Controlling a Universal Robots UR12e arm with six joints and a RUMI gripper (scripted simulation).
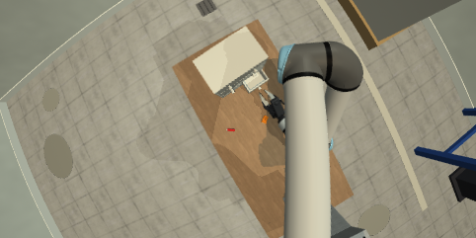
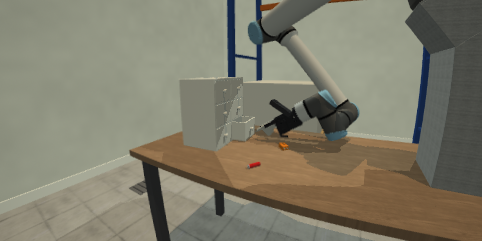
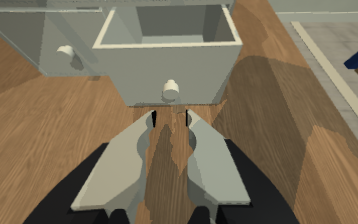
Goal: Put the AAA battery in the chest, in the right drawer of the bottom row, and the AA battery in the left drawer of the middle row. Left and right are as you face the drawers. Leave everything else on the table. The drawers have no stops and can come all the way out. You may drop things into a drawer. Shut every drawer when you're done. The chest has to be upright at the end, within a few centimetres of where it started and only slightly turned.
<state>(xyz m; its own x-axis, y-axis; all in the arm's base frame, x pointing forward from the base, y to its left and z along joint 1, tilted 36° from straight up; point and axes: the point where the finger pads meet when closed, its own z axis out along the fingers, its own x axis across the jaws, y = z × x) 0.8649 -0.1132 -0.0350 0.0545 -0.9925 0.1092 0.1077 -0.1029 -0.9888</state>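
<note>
The white chest (image 1: 229, 58) (image 2: 197, 114) stands upright at the far end of the table. Its bottom right drawer (image 1: 255, 82) (image 2: 242, 129) (image 3: 140, 70) is pulled out; the part of its inside that shows in the wrist view holds nothing. The other drawers look shut. My gripper (image 1: 264, 93) (image 2: 259, 129) (image 3: 171, 111) is slightly open with nothing between the fingertips, just in front of and clear of the drawer's round knob (image 3: 170, 91). A red cylinder (image 1: 230, 129) (image 2: 254, 165), which looks like a battery, lies on the table; its size class cannot be told.
A small orange object (image 1: 265, 119) (image 2: 283, 146) lies on the table below the gripper; its kind is unclear. The knob (image 3: 65, 51) of the bottom left drawer is left of the open drawer. The arm hides part of the table in the top view.
</note>
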